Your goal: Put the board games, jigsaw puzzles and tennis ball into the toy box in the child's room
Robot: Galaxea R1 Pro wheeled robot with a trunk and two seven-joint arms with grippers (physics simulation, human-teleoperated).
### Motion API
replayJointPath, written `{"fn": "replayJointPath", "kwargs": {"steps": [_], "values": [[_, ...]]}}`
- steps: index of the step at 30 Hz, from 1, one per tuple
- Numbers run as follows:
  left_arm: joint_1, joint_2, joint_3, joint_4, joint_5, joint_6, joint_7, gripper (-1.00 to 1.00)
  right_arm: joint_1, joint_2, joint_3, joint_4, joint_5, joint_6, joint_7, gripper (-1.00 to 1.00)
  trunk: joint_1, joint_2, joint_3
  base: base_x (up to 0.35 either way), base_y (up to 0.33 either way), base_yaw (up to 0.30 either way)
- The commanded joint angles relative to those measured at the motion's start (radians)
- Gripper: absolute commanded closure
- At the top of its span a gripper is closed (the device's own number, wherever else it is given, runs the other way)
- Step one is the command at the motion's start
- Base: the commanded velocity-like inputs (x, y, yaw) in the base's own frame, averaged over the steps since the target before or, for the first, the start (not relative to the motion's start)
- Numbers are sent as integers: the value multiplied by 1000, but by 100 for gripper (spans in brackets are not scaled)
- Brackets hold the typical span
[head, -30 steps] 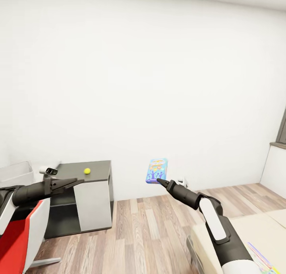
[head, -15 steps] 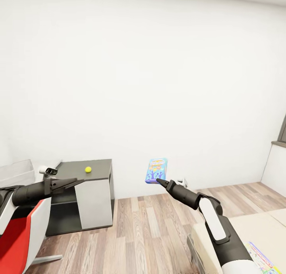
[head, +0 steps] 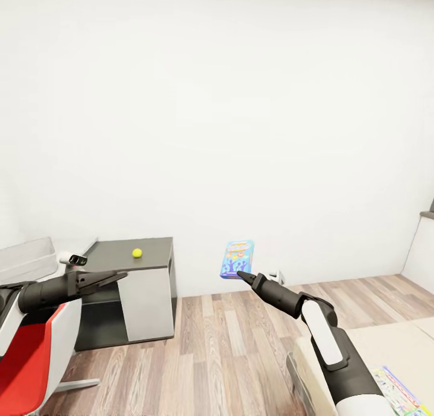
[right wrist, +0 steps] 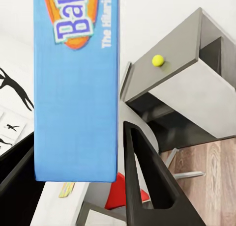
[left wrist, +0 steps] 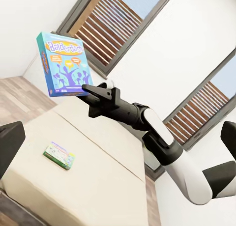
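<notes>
- My right gripper's [head: 239, 275] dark fingers [right wrist: 147, 182] are clamped on the lower edge of the small blue printed board-game box [head: 237, 260], held upright in the air over the wood-plank floor [head: 235, 343], well apart from the desk.
- My left gripper [head: 117, 276] carries nothing; its tapered fingers are spread wide apart.
- Small yellow-green tennis ball [head: 137, 253] sits on the dark grey top of the long desk [head: 114, 253], near the desk's right end and back edge. Not yet boxed.
- Shallow pale grey toy tub [head: 24, 256] stands toward the desk's left end; I cannot see its inside from here.
- Green-and-white flat game box [left wrist: 59, 155] lies on the cream bed [left wrist: 98, 182], toward one end of the mattress. Still to fetch.
- Red-and-white chair [head: 36, 349] stands in front of the desk.
- Judgement: early stage. One game in hand, in transit; ball and bed game outstanding; puzzles and third game unaccounted for.
</notes>
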Motion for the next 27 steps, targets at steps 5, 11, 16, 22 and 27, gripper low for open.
{"fn": "replayJointPath", "kwargs": {"steps": [5,11,16,22,27], "values": [[0,1,0,0,1,11,-3,-100,0,3,0,-2,0,3,1,100,0,-1,-8,1,0,154],[0,0,0,0,0,11,-3,-100,0,2,0,0,1,3,0,100,0,-1,-16,19,0,184],[0,0,0,0,1,11,-3,-100,0,2,0,-3,4,3,0,100,0,-1,-23,164,0,195],[0,0,0,0,1,12,-5,-100,0,2,0,-1,4,3,0,100,0,-1,-30,288,0,200],[0,1,1,0,1,11,-5,-100,0,0,-1,-5,4,3,2,100,0,-1,-36,325,0,173]]}}
